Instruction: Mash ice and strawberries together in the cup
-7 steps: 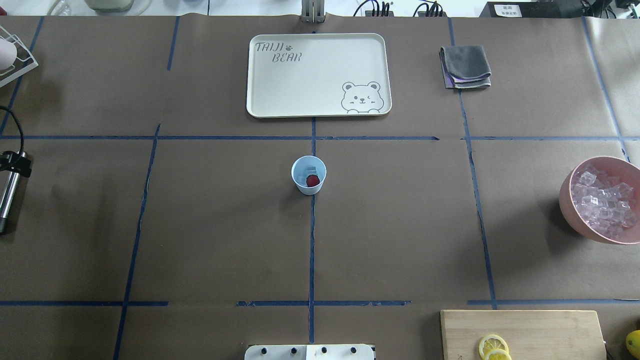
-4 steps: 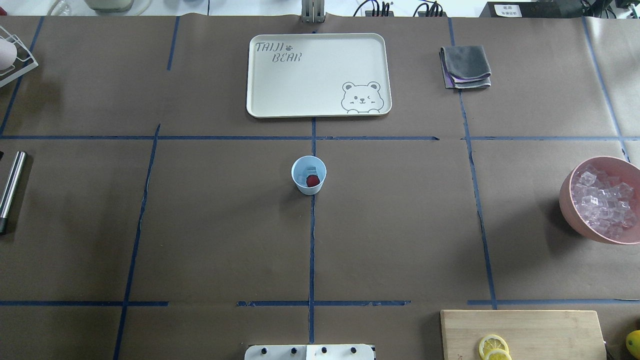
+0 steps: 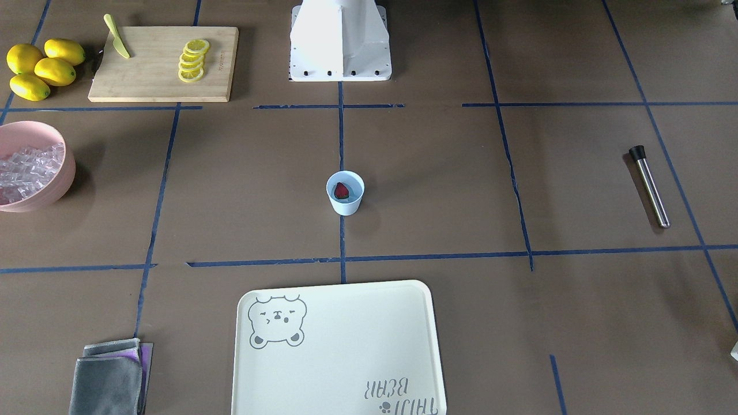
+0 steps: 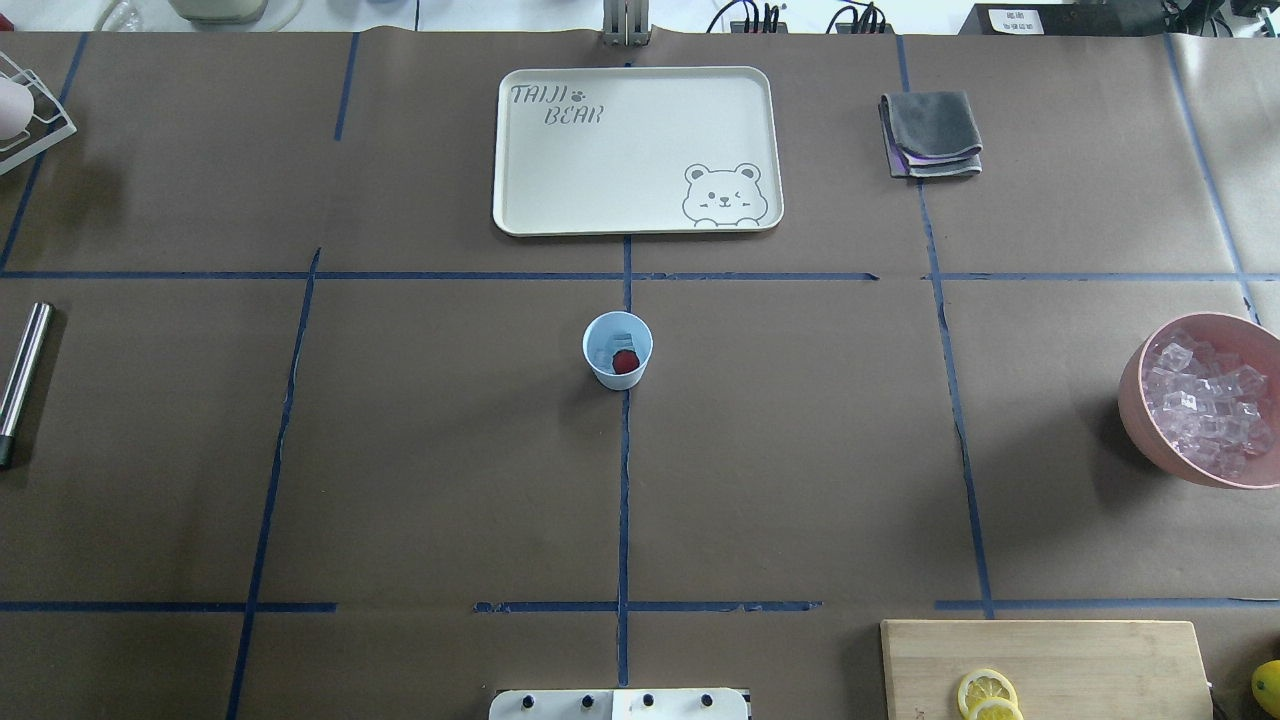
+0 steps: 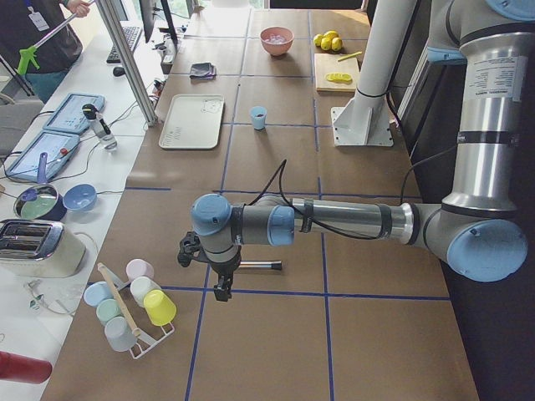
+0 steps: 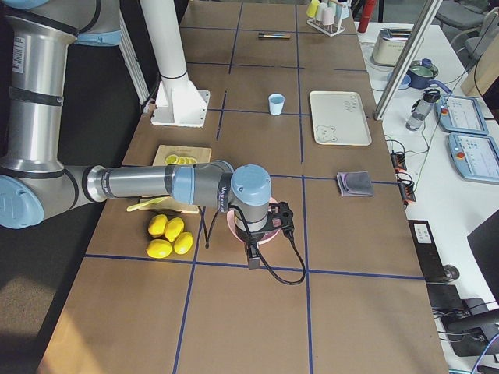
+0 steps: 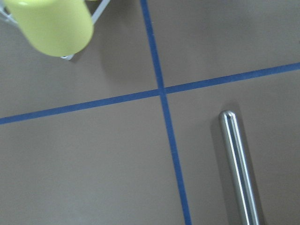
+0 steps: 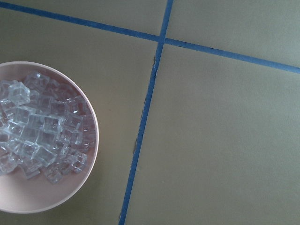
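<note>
since a second ago your left gripper (image 5: 221, 289) has gone from the overhead view, leaving the slim steel muddler with a black tip (image 4: 22, 382) lying at the table's far left. neither that gripper nor the right gripper (image 6: 254, 257) — near the round pink bowl (image 4: 1135, 405) — shows its jaws; you cannot tell their opening. the small light-blue plastic cup (image 4: 610, 379) stands mid-table, unheld, holding a dark-red strawberry (image 4: 625, 361) and clear ice cube (image 4: 619, 337). pressing could tip it — the round muddler may roll.

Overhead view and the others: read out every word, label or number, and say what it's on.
"TAIJI BEAR": printed on the cream tray, which also carries a bear drawing.
Too small to read: the white label beyond the table's far edge.
Too small to read: the sticker on the left arm.
</note>
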Motion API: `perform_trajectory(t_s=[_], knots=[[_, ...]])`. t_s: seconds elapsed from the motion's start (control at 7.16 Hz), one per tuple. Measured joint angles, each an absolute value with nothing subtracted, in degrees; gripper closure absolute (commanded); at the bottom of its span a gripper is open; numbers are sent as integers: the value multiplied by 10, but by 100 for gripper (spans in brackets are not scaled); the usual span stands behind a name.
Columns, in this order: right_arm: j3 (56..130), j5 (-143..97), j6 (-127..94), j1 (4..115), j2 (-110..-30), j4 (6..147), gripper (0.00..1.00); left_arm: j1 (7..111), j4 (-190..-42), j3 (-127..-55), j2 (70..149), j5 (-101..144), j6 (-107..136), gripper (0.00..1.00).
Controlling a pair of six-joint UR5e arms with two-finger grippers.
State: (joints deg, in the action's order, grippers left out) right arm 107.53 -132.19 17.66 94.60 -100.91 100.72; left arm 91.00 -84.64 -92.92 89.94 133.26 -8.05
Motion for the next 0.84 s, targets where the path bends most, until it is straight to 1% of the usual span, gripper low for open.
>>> perform_trajectory(t_s=[0.84], knots=[[1074, -1322, 177, 946, -1009, 1008, 1, 919, -849, -959, 873, 1336, -71, 0]])
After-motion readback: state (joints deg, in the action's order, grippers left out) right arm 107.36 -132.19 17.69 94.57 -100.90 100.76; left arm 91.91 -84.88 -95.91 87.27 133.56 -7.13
